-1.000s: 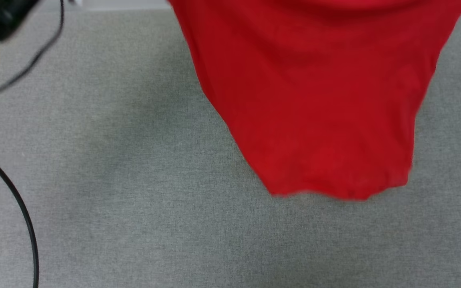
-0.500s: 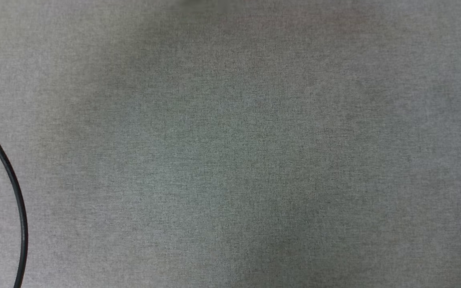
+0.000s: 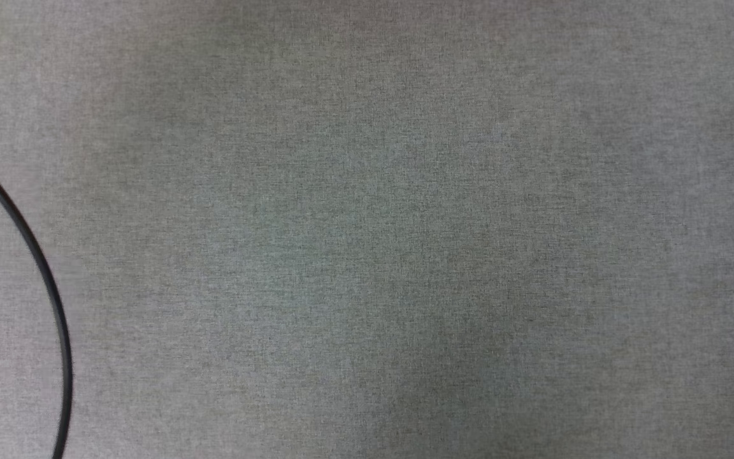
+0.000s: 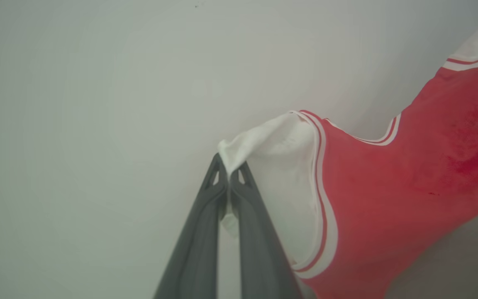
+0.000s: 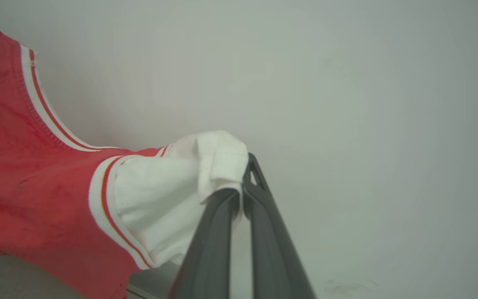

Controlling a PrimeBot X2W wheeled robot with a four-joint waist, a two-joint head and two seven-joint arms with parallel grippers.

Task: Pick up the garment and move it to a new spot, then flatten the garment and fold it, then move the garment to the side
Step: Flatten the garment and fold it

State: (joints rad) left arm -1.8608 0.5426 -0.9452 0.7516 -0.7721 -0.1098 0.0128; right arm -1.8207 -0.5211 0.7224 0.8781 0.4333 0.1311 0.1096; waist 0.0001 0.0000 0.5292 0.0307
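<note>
Left gripper (image 4: pixel 229 169) clamped on a white sleeve (image 4: pixel 272 145) of the shirt (image 4: pixel 388 191), red body trailing right in its view. Right gripper (image 5: pixel 241 182) pinches the other sleeve (image 5: pixel 160 195), body trailing left.

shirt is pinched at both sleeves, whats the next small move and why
Probably lower both arms together, keeping them apart, to lay the shirt flat on the grey surface. The left gripper is shut on one white sleeve, the right gripper on the other sleeve, so the shirt hangs spread between them.
</note>
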